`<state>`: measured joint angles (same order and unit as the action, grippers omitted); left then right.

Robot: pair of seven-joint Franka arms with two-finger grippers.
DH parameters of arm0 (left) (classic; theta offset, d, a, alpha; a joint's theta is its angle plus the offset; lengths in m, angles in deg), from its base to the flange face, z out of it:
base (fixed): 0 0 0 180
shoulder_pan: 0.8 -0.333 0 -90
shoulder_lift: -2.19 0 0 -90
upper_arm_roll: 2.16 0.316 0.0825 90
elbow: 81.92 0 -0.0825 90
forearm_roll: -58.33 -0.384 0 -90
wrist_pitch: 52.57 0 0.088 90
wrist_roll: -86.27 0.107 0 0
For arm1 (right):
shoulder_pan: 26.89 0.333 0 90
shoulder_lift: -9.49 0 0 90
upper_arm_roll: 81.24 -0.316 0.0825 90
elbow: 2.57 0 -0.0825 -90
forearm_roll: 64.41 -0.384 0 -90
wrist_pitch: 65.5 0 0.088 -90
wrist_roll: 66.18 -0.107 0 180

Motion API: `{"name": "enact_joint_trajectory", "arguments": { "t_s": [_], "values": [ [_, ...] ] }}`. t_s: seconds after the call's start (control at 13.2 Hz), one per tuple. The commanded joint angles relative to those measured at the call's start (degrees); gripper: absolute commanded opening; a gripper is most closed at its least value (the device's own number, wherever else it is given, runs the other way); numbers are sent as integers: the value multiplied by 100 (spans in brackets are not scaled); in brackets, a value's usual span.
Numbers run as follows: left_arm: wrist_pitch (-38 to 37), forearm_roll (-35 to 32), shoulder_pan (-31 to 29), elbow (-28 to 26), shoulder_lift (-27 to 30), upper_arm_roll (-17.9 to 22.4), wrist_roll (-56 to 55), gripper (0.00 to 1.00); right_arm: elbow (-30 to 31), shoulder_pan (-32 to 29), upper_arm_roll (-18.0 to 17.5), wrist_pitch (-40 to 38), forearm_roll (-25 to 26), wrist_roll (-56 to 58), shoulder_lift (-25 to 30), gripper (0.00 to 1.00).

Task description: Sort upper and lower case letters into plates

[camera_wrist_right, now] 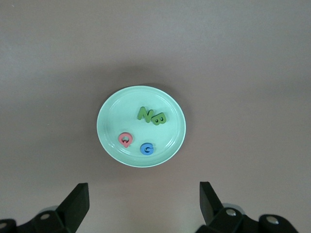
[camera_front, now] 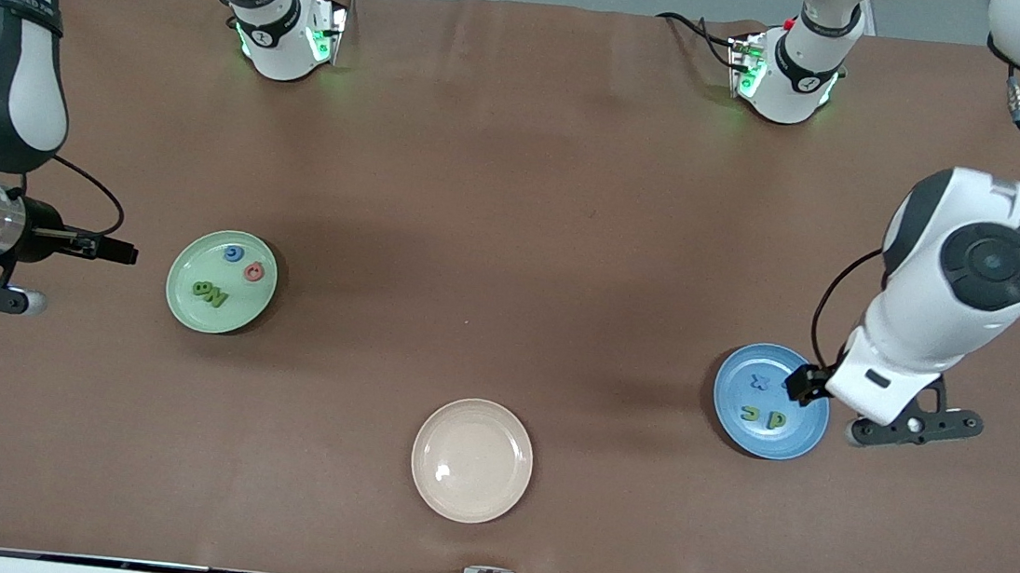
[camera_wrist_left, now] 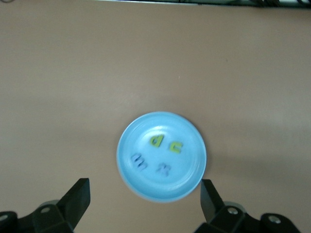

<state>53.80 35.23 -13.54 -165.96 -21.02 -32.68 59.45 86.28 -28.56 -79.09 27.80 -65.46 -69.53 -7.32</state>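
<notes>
1. Holding my left gripper [camera_wrist_left: 144,199] up in the air just past the blue plate's [camera_front: 808,442] edge toward the left arm's end of the table, I am keeping its fingers [camera_wrist_left: 77,196] spread wide and gripping nothing.
2. I am seeing four lower case letters lying in the blue plate: green p [camera_wrist_left: 156,141], green n [camera_wrist_left: 176,147], blue m [camera_wrist_left: 139,162] and blue x [camera_wrist_left: 164,169].
3. I am hanging my right gripper [camera_wrist_right: 144,199] over bare table near the green plate [camera_front: 189,316], toward the right arm's end, with its fingers [camera_wrist_right: 77,199] released and empty too.
4. I am finding the capitals in the green plate: green N [camera_wrist_right: 145,114] touching green B [camera_wrist_right: 159,118], the red letter [camera_wrist_right: 125,140] and blue G [camera_wrist_right: 147,148] just beside each other.
5. I am seeing the beige plate [camera_front: 472,461] sitting between the two others, nearest the front camera.
</notes>
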Motion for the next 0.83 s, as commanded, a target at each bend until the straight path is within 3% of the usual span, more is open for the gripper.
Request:
{"name": "enact_joint_trajectory", "arguments": {
  "t_s": [0.0,0.3,0.6,0.75],
  "values": [
    [-642,410,-114,107,482,-15,634,100,-297,-105,-74,-216,61,255,46,100],
    [-1320,998,-141,301,1062,142,1124,100,-894,-106,-74,-743,26,220,11,100],
    [-1820,1937,824,3,1774,1826,2118,100,-1106,-53,-83,-735,61,177,-6,100],
    [-1857,2310,1070,-531,2256,2365,2557,100,-1072,-79,-91,-752,-61,124,2,100]
  ]
}}
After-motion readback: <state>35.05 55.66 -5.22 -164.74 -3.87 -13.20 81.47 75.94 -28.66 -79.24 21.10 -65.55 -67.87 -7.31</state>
